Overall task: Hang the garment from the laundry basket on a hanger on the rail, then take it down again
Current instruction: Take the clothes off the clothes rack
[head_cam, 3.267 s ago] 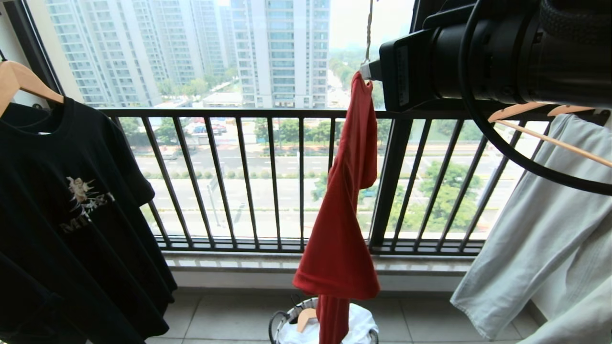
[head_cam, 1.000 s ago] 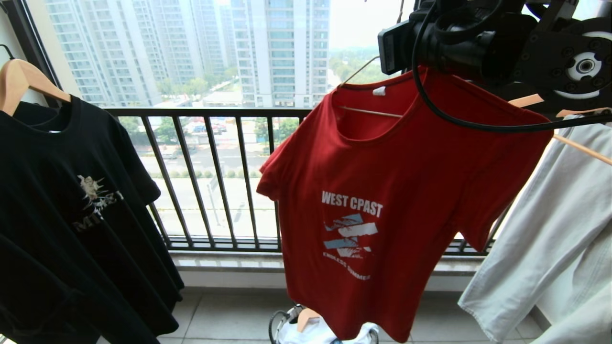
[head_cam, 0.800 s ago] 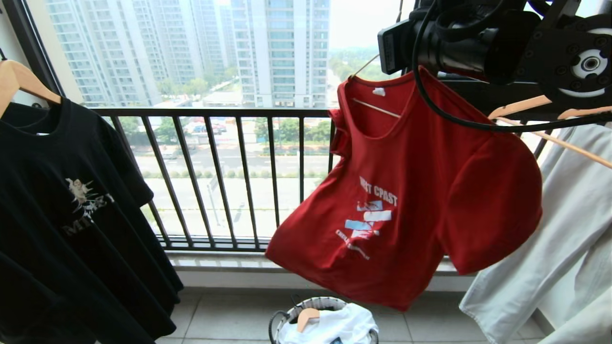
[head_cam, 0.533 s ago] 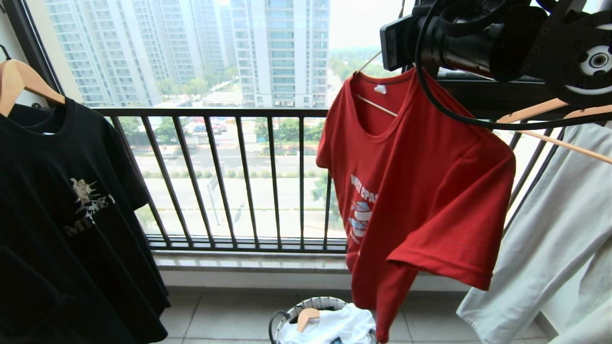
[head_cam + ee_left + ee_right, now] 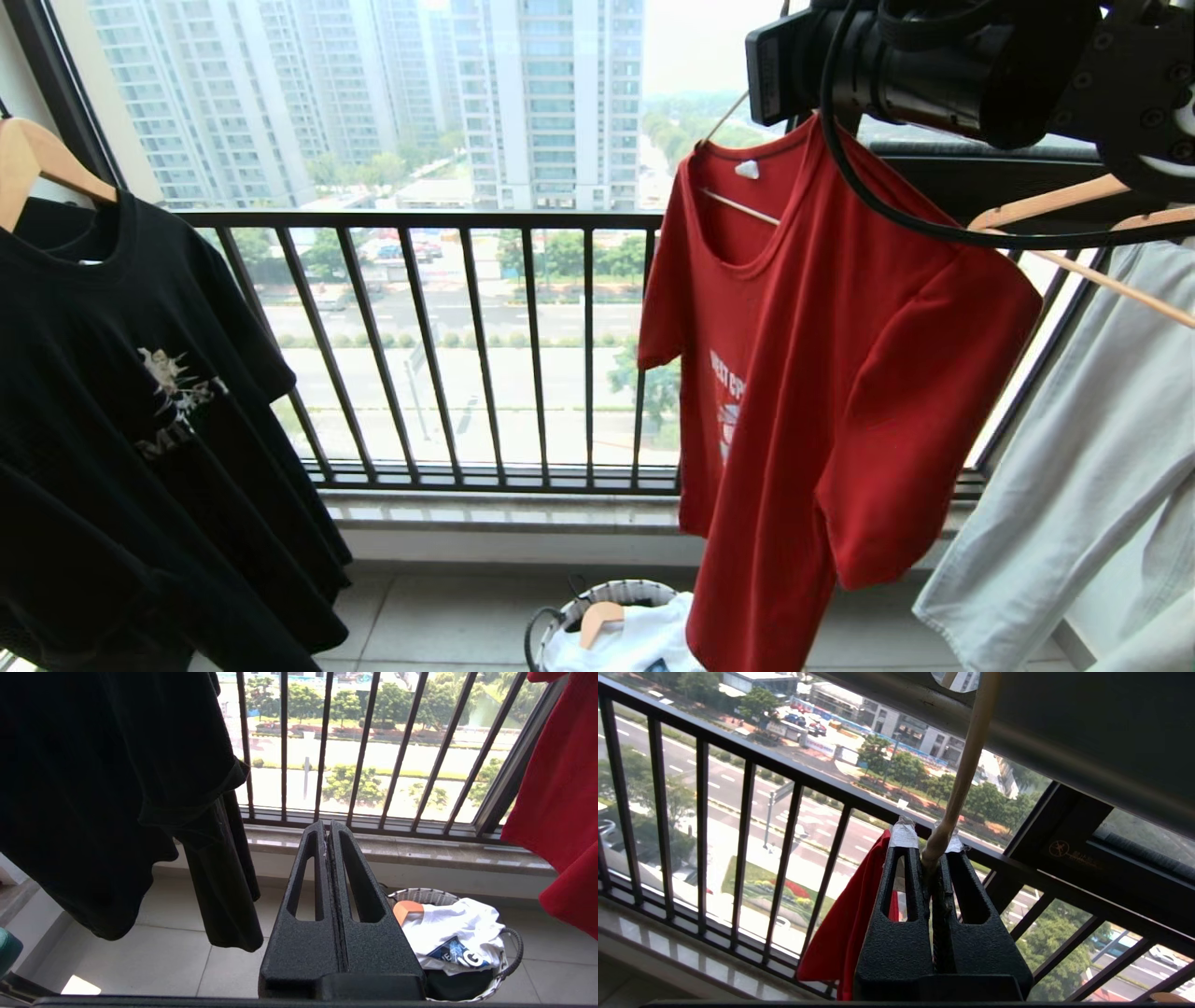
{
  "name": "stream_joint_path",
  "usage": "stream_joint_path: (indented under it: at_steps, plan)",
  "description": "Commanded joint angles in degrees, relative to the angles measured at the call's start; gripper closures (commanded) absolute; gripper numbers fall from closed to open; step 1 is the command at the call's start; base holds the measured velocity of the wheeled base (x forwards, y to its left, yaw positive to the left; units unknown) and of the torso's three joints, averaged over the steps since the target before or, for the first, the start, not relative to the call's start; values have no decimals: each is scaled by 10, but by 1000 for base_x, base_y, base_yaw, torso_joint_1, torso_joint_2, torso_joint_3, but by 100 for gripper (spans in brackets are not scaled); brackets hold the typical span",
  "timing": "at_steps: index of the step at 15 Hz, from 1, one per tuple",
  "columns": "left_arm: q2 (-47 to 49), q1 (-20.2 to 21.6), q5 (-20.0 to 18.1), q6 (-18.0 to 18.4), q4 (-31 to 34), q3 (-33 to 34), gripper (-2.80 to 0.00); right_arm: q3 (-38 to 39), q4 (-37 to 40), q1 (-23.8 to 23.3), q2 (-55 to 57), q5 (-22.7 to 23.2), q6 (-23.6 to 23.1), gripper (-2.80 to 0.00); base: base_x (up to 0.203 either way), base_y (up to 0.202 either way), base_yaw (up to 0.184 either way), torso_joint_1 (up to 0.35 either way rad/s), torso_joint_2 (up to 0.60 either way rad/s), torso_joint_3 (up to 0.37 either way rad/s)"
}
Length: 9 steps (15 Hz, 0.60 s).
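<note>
The garment, a red T-shirt, hangs on the thin beige wire hanger at the upper right of the head view, turned partly sideways. My right gripper is shut on the hanger's long neck, which runs up to a round hole in the rail overhead. The garment drapes below the fingers. The laundry basket stands on the floor under the garment's hem. My left gripper is shut on nothing, well above the laundry basket.
A black printed T-shirt hangs at the left on a wooden hanger. Pale trousers hang at the right on another wooden hanger. The dark balcony railing runs behind. White clothing fills the basket.
The garment has swung round on its hanger, from chest print facing me to partly side-on. The right gripper has crept slightly upward. The left arm has not moved.
</note>
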Motion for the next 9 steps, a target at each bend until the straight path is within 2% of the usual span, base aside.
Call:
stream_joint_path:
  at_steps: [1, 9]
  plan:
    - [1, 0, 0, 0, 0, 0, 0, 5, -1, 6, -6, -1, -1, 0, 0, 0, 0, 0, 0, 0]
    - [1, 0, 0, -1, 0, 0, 0, 35, -44, 24, -13, -26, 1, 0, 0, 0, 0, 0, 0, 0]
